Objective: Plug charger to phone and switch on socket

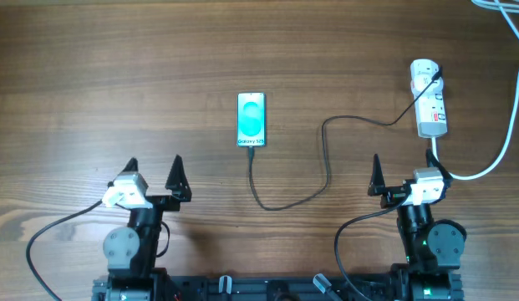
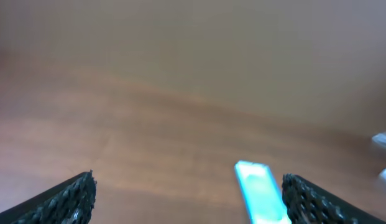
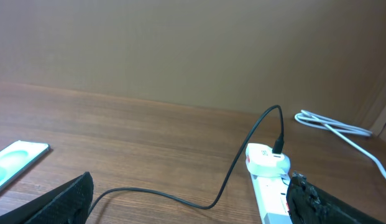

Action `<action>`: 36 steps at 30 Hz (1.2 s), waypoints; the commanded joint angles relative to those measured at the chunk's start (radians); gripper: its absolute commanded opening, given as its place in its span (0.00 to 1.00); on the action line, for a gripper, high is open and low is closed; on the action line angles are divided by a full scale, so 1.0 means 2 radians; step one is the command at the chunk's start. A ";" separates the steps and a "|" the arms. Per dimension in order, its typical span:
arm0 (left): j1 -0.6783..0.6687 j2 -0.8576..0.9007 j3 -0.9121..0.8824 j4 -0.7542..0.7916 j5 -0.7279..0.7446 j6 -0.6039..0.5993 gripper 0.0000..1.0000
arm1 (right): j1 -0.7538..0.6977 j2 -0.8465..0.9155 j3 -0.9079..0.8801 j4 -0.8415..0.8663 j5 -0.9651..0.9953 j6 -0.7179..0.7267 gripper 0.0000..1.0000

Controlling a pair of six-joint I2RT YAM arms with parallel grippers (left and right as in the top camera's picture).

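left gripper (image 1: 153, 163) and right gripper (image 1: 405, 163) gaped empty, thin black charger cable (image 1: 325, 155) meeting the cyan-screened rectangular phone (image 1: 251, 119) (seated? unclear), white plastic power strip (image 1: 429, 109) switch likely next.

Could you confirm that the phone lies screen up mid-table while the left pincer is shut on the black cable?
Not quite: the left pincer is open and empty, as the overhead view shows. The phone does lie screen up mid-table.
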 commanded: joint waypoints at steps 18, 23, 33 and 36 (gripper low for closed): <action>0.004 -0.006 -0.003 -0.007 -0.028 0.134 1.00 | -0.002 -0.005 -0.001 0.001 0.007 -0.005 1.00; 0.004 -0.006 -0.003 -0.006 -0.043 0.143 1.00 | -0.002 -0.005 -0.001 0.001 0.007 -0.006 1.00; 0.004 -0.006 -0.003 -0.005 -0.048 0.152 1.00 | -0.002 -0.005 -0.001 0.001 0.007 -0.005 1.00; 0.004 -0.006 -0.003 -0.005 -0.048 0.152 1.00 | -0.002 -0.005 -0.001 0.001 0.007 -0.006 1.00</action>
